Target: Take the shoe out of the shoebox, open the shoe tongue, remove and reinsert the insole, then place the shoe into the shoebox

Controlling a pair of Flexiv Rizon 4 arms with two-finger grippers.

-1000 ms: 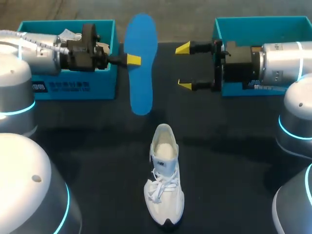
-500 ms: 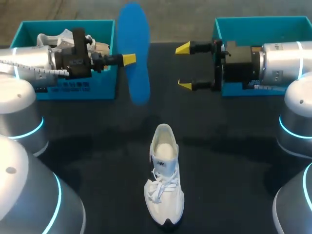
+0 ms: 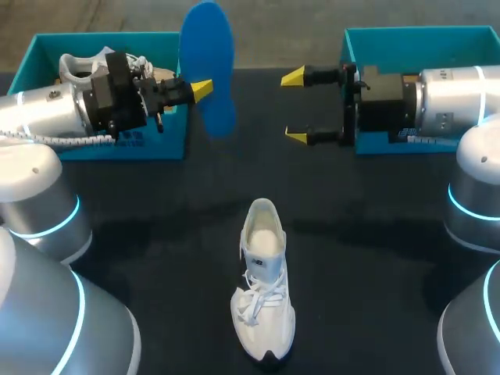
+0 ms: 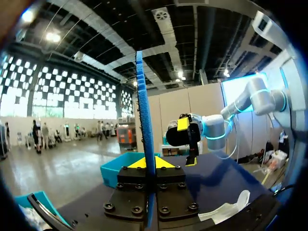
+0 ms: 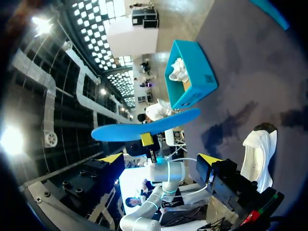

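**Shoe (image 3: 264, 285) out on the desk (image 3: 375, 234), insole (image 3: 207, 62) removed, reinsertion next**

Removal looks done. The next move calls for swinging the insole in line with the shoe and feeding it into the opening. The white shoe stands on the black desk, well apart from the left shoebox (image 3: 101, 36) and right shoebox (image 3: 422, 30). Its long axis runs away from me, toe towards me, heel opening facing the far edge. The blue insole stands on end in the air beside the left shoebox, my left claw (image 4: 146, 163) clenched on it. My right claw (image 3: 294, 107) is spread wide, empty.
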